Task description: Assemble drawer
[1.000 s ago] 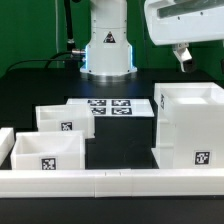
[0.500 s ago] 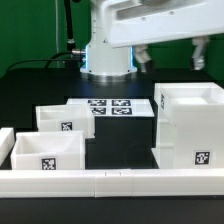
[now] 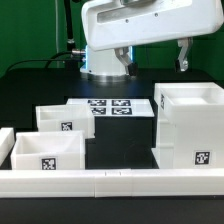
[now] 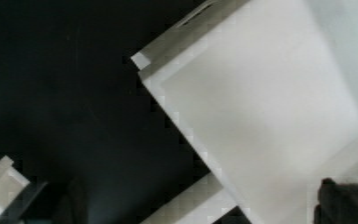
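**Exterior view**
1. Gripper (image 3: 153,58): at 12 to 1 o'clock, hanging high above the table (image 3: 30,85). The jaws are spread wide and carry nothing. I judge the wide spread is meant to straddle a wall of one of the parts.
2. Housing (image 3: 190,125): at 3 to 4 o'clock, upright with its open side up and a tag facing the camera. It stands against the front rail (image 3: 110,182), which I take to be there for bracing.
3. Rear tray (image 3: 62,118) and front tray (image 3: 48,152): at 8 to 9 o'clock, close together and well apart from the housing. Neither is inserted yet.
4. Marker board (image 3: 110,105): at centre, lying flat.

**Wrist view**
5. White slab (image 4: 247,110): blurred, lying across the dark table. I cannot tell whether it is the housing or the board.
6. Fingertips (image 4: 16,200): dark and far apart, with nothing gripped between them.
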